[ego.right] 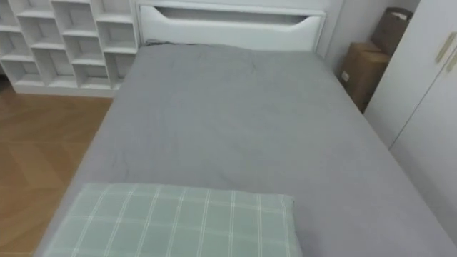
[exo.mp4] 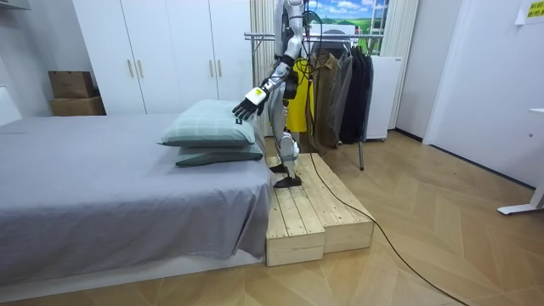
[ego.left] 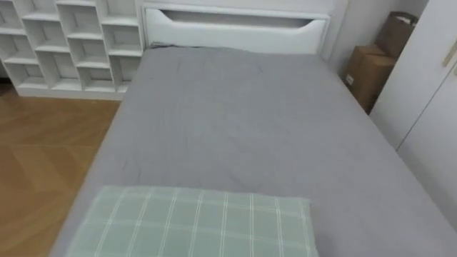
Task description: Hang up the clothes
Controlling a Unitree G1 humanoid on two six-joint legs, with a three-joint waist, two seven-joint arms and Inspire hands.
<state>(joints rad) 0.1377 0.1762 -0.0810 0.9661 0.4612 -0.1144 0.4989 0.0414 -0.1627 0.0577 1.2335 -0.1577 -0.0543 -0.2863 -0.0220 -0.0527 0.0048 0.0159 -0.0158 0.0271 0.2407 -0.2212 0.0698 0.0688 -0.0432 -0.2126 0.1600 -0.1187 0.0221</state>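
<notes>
Cardboard boxes (ego.left: 368,71) stand shut beside the wardrobe (ego.left: 428,100), far right. Clothes (exo.mp4: 340,85) hang on the rack (exo.mp4: 259,36) behind the robot. Its left hand (exo.mp4: 248,104) hovers over the pillows (exo.mp4: 208,126), fingers spread, empty.

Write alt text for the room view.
A humanoid robot stands on a wooden platform at the end of a grey bed, its left hand open beside two stacked pillows. Behind it are a rack of dark clothes and a yellow garment; white wardrobes line the back wall.
</notes>
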